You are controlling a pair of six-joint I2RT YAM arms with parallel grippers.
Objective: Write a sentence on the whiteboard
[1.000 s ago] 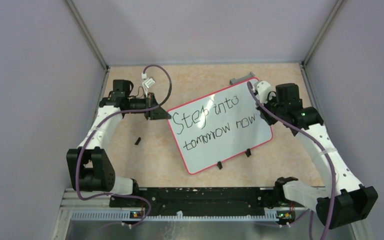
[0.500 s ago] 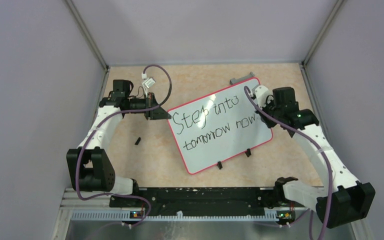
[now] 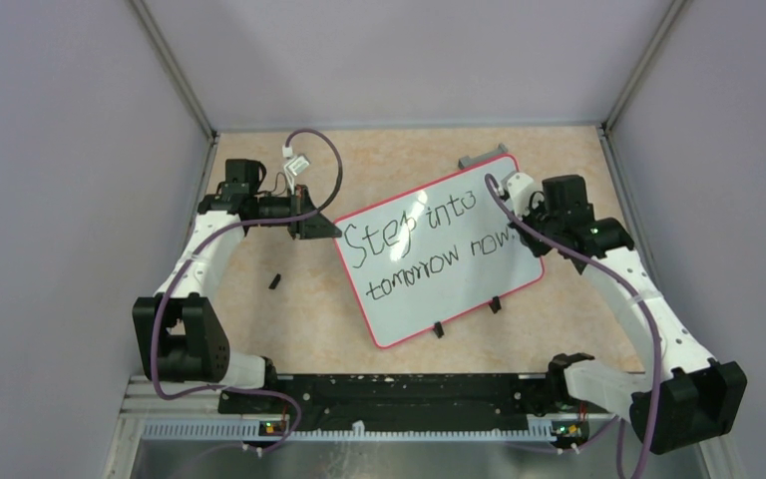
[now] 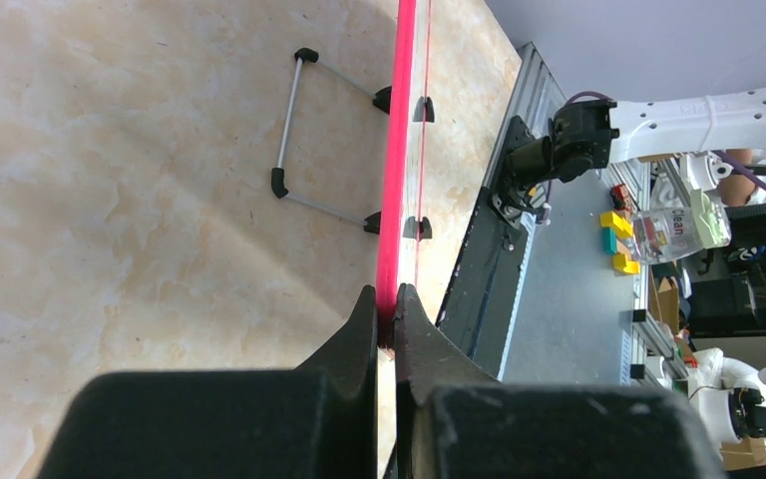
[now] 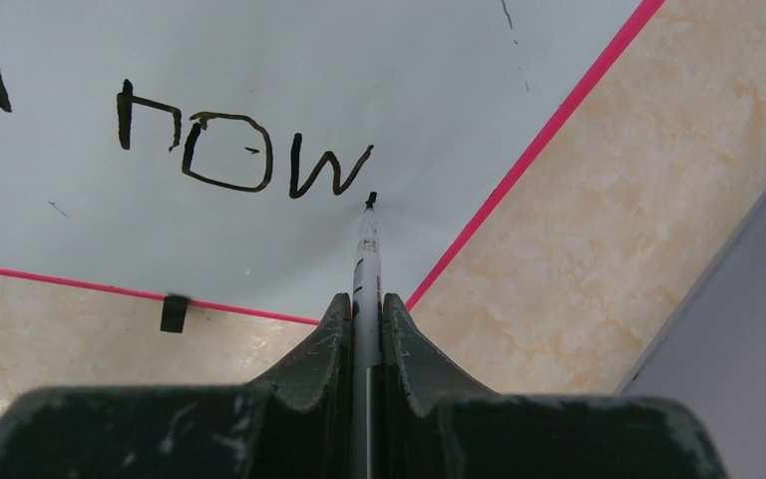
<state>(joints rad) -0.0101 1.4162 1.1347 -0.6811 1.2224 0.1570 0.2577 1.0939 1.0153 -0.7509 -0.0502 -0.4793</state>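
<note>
White-shelled, the left arm (image 3: 197,261) bends out from its base and reaches inward, so that the left gripper (image 3: 329,230) meets the left edge of the large white rectangular whiteboard (image 3: 429,307) with a thin pink-red rim. The board sits skewed in the middle of the beige marbled tabletop (image 3: 289,329). The right arm (image 3: 648,299) arches over the board's far right corner, wrist turned down toward the writing surface.

Only the left wrist view shows the left gripper's two black fingers (image 4: 364,329) pinched tight on the pink rim, seen edge-on. It also shows a thin grey wire stand (image 4: 284,125) joined to the small black clips (image 4: 421,108). Far off, a clear bottle (image 4: 680,225) carries a label reading "Clean". The right wrist view shows the right gripper (image 5: 366,304) clamped on a slim black-tipped marker (image 5: 367,249), whose tip touches the board just after the last word.

In black handwriting, the sentence (image 3: 427,267) reads "Step into tomorrow now" on two lines. A small black cap-like piece (image 3: 274,281) lies on the tabletop left of the board.
</note>
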